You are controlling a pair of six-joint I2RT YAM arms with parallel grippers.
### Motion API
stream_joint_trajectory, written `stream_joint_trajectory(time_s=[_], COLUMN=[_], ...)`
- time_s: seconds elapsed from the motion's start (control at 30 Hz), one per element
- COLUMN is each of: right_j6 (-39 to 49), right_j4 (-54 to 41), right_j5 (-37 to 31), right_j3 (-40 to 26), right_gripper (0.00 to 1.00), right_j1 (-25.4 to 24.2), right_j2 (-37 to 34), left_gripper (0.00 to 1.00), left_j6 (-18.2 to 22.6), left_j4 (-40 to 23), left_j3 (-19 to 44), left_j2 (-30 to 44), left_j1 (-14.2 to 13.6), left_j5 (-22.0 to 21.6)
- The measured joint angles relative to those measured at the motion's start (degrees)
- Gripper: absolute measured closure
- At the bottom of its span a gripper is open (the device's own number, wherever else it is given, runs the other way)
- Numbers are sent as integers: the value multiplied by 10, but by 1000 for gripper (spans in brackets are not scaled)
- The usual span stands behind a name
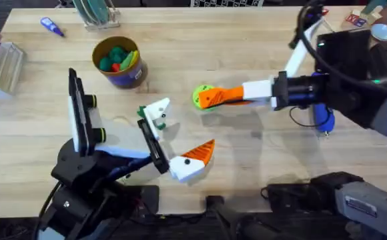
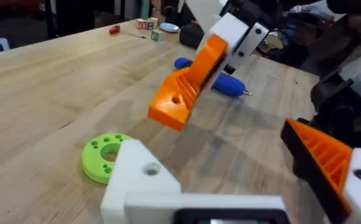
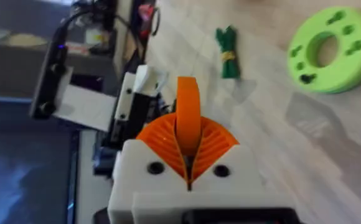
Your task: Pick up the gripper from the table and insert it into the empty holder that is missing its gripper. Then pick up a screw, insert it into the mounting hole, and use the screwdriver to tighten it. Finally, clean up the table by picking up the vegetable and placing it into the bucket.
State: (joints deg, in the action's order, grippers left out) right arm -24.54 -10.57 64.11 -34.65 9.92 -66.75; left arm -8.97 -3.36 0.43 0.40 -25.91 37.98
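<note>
Closest in, left fingers (image 2: 327, 158) spread wide and released, gripping nothing: one orange-tipped, the other the bare white holder (image 2: 140, 177). Just beyond the holder, flat on the worktop (image 2: 37, 81), green disc (image 2: 103, 155) with holes. Above and past that disc, right fingers (image 3: 208, 146) clenched on the gripper (image 3: 188, 106), orange wedge standing upright between the ribbed pads, off the worktop and apart from the holder. Between the two sets of fingers, open bare wood; more free room toward the worktop's far edge. Behind the right fingers, beside their wrist, the screwdriver (image 1: 323, 119) lying on the wood. Near the holder's outer side, the vegetable (image 3: 228, 43), lying flat. Well beyond the left fingers, the bucket (image 1: 119, 61), upright, toy produce inside, clear of the far edge. Lettering on small blocks (image 2: 148, 25) at the far edge too small to read
</note>
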Motion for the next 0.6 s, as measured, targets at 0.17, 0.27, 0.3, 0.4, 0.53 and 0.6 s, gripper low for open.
stream_joint_trajectory(time_s=[0.17,0.27,0.3,0.4,0.53,0.6], right_j6=[-41,-77,-87,-118,-160,-173], right_j4=[62,106,118,165,216,222], right_j5=[50,64,68,84,98,101], right_j3=[0,0,0,0,0,0], right_gripper=[990,990,990,990,990,990], right_j1=[33,53,58,78,95,100], right_j2=[-48,-73,-79,-98,-110,-111], left_gripper=[15,15,15,15,14,14], left_j6=[0,0,0,0,0,0], left_j4=[0,0,0,0,0,0], left_j3=[0,0,0,0,0,0], left_j2=[0,0,0,0,0,0], left_j1=[0,0,0,0,0,0], left_j5=[0,0,0,0,0,0])
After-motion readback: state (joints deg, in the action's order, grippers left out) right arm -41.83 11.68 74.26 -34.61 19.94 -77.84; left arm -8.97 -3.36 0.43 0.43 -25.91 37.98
